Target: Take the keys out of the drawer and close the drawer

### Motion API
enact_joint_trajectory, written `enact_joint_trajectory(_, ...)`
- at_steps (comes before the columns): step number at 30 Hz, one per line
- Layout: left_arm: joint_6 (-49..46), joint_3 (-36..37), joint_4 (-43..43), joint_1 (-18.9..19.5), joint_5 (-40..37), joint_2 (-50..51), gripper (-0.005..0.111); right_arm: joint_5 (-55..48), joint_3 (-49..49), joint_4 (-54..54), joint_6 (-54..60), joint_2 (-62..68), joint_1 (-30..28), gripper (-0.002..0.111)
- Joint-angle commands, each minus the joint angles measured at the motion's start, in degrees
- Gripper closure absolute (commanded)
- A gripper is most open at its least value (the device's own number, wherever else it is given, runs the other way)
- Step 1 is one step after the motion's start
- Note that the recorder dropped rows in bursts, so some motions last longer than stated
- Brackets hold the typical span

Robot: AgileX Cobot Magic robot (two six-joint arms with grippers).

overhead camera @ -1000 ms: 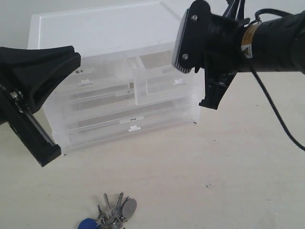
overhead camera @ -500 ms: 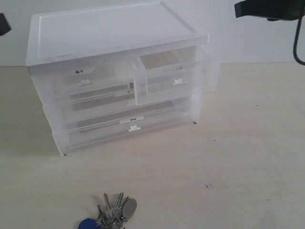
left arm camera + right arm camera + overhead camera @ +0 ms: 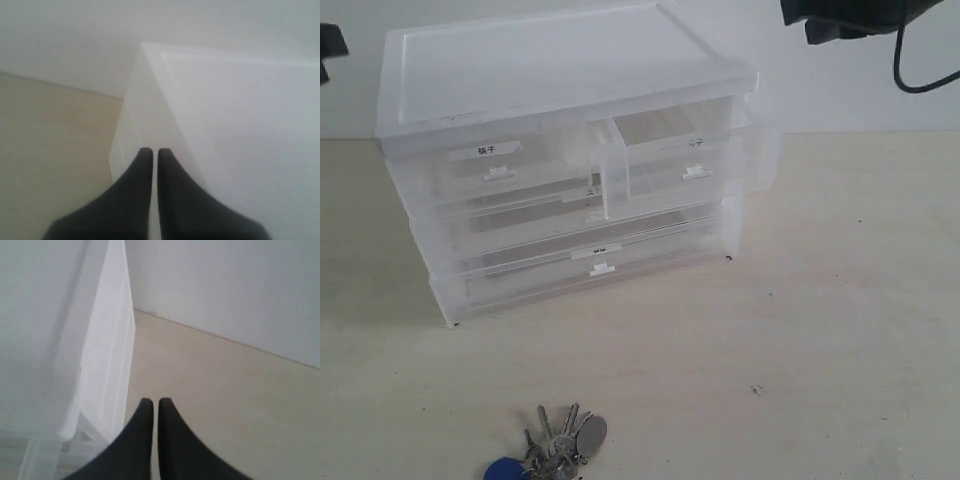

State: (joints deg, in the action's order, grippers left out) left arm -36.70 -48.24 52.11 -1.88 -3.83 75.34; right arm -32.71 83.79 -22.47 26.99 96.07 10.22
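**Keys on the table, drawer ajar**

The black left gripper (image 3: 151, 150) hangs over a top corner of the white translucent plastic cabinet (image 3: 550, 70), fingers nearly touching, gripping nothing. The bunch of silver metal keys with round blue fob and grey oval tag (image 3: 552, 450) lies on the pale beige table (image 3: 820, 350), well apart from the cabinet. The clear half-width upper-right drawer with a white tab handle (image 3: 692, 165) juts past the cabinet front. Open table spreads rightwards. The black right gripper (image 3: 151, 401), likewise pinched narrow, hangs beside the cabinet. A second ago both arms loomed before it; now only slivers show.
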Motion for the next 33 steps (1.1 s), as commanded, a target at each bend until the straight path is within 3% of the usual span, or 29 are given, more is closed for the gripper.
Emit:
enact_joint_trajectory(1,-1.15,-1.08,-0.51,-0.16,-5.47,5.85,0.102,-1.06,0.28,-7.67,6.5,0.95,-0.34,0.108)
enact_joint_trajectory(8,-6.21,-2.16,4.35,-0.16,-8.38,8.4,0.102,0.06,0.28,-10.18,9.09,4.06,3.34,0.108)
enact_joint_trajectory(10,-11.71,-2.16,10.42,-0.16,-9.98,8.4,0.102,0.91,0.28,-10.18,9.2,5.22,4.66,0.108)
enact_joint_trajectory(13,-28.88,-2.16,27.51,-0.16,-16.27,8.4,0.102,0.09,0.28,-10.18,9.35,5.23,5.82,0.108)
enact_joint_trajectory(16,-36.06,-2.16,36.3,-0.16,-20.04,8.4,0.102,-3.89,0.28,-10.34,9.35,5.12,5.99,0.108)
enact_joint_trajectory(22,-39.38,-2.16,38.52,-0.16,-23.99,8.4,0.102,-16.65,0.16,-10.67,12.35,1.47,7.47,0.108)
enact_joint_trajectory(33,-39.5,-2.16,38.45,-0.16,-29.57,8.3,0.102,-17.43,-5.01,-10.83,11.81,-3.96,15.25,0.108)
